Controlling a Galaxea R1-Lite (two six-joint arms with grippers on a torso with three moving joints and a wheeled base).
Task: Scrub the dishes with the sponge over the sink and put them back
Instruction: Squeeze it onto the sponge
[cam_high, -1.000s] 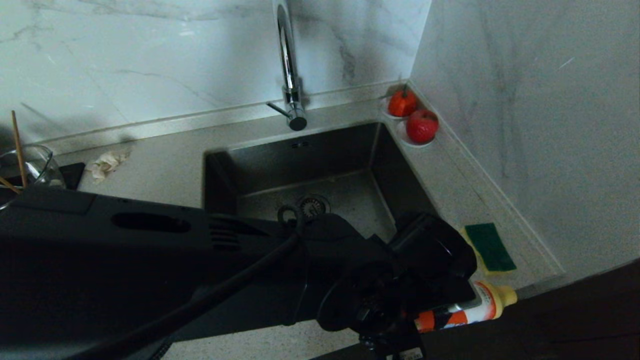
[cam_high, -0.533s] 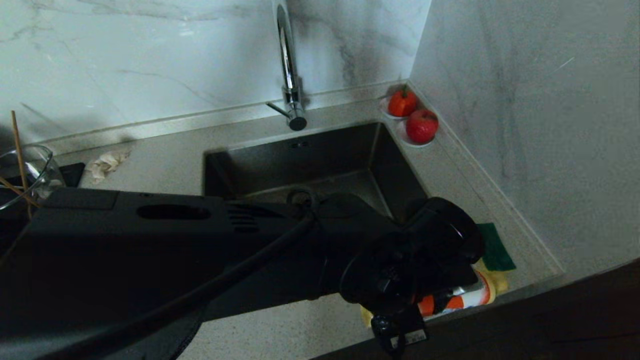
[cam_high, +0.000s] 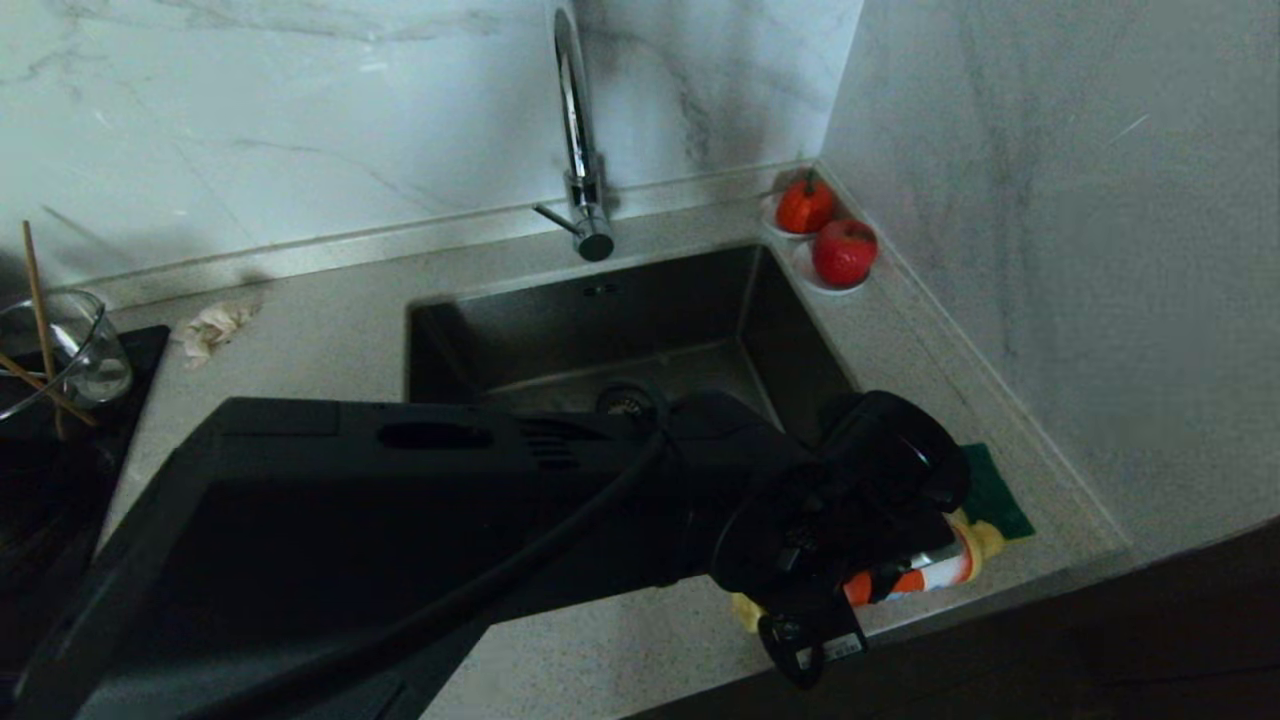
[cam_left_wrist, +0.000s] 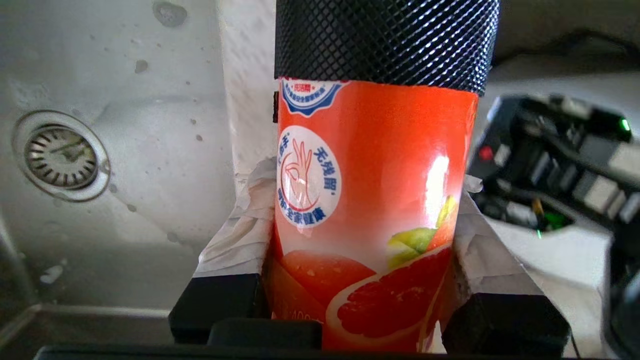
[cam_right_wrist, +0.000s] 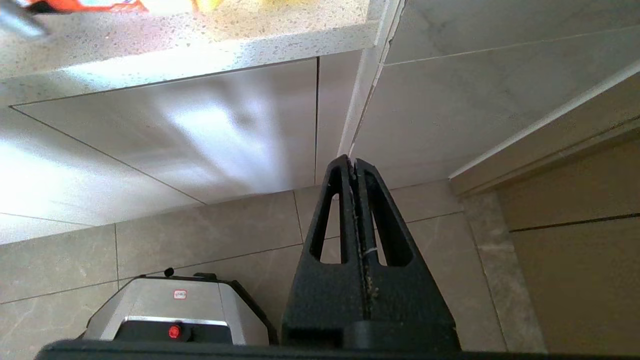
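My left gripper (cam_left_wrist: 360, 186) is shut on an orange dish-soap bottle (cam_left_wrist: 370, 200), its taped fingers (cam_left_wrist: 240, 235) pressing both sides. In the head view the left gripper (cam_high: 872, 583) holds this bottle (cam_high: 945, 570) lying sideways over the counter's front right corner, yellow cap toward the wall. The sponge (cam_high: 998, 492) lies green side up on the counter right of the sink (cam_high: 620, 320), half hidden behind my left hand. The sink's drain (cam_left_wrist: 60, 156) shows beside the bottle. The dishes are out of view. My right gripper (cam_right_wrist: 354, 162) hangs shut and empty in front of the counter edge, higher than the counter top.
A chrome faucet (cam_high: 575, 130) stands behind the sink. Two white saucers with red fruit (cam_high: 843, 252) sit in the back right corner. A glass jug with chopsticks (cam_high: 60, 350) and a crumpled tissue (cam_high: 212, 325) are at the left. Walls close the back and right.
My left arm has swung forward and to the right, carrying the bottle toward the sponge. The hand now covers more of the sponge. The right arm has not moved.
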